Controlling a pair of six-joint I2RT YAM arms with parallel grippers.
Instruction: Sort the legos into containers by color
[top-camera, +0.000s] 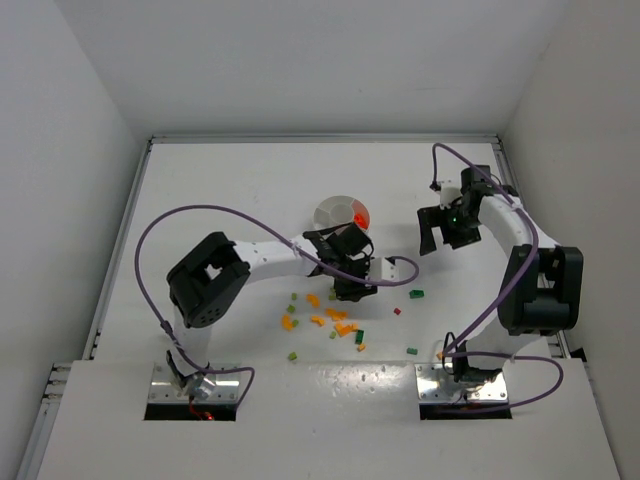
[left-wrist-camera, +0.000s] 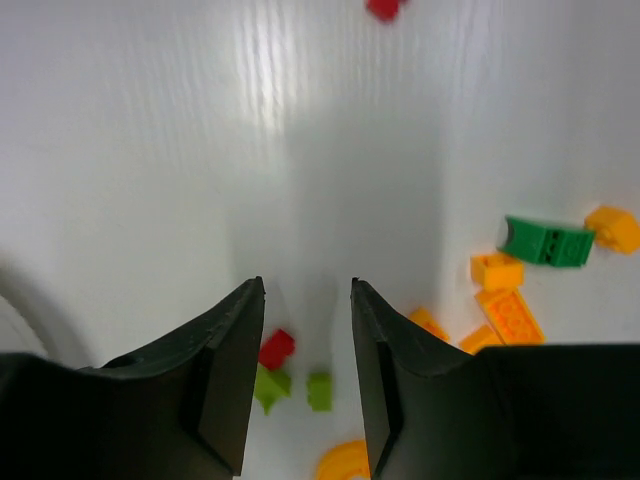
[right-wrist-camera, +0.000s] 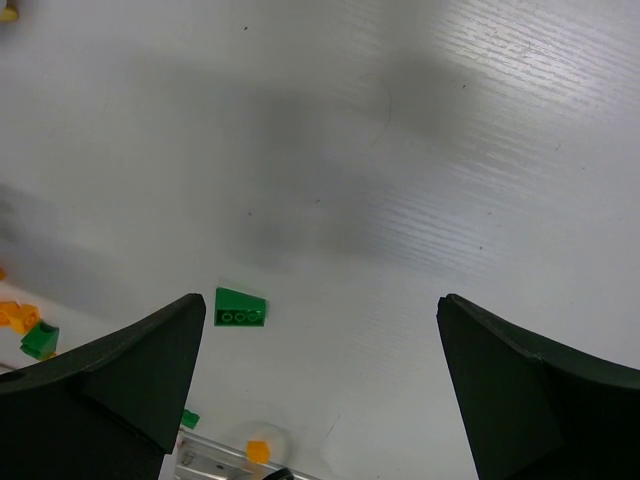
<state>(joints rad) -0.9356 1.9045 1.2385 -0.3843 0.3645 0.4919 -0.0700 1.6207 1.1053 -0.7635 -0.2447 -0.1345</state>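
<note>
The round white dish (top-camera: 338, 211) stands at the table's middle back, with red bricks (top-camera: 360, 215) in its right compartment. Loose orange bricks (top-camera: 337, 320), green bricks (top-camera: 416, 294) and a red brick (top-camera: 397, 311) lie in front of it. My left gripper (top-camera: 352, 290) hangs just in front of the dish, open and empty (left-wrist-camera: 307, 287). Between its fingers I see a red brick (left-wrist-camera: 277, 347) and two light green bricks (left-wrist-camera: 320, 390) on the table. My right gripper (top-camera: 432, 240) is wide open and empty (right-wrist-camera: 320, 300), above bare table, with a dark green brick (right-wrist-camera: 240, 307) near its left finger.
A purple cable (top-camera: 200, 215) loops from the left arm over the table's left. In the left wrist view a dark green brick (left-wrist-camera: 545, 241) and orange bricks (left-wrist-camera: 505, 300) lie to the right. White walls enclose the table; the arm base plates (top-camera: 455, 385) sit at the near edge.
</note>
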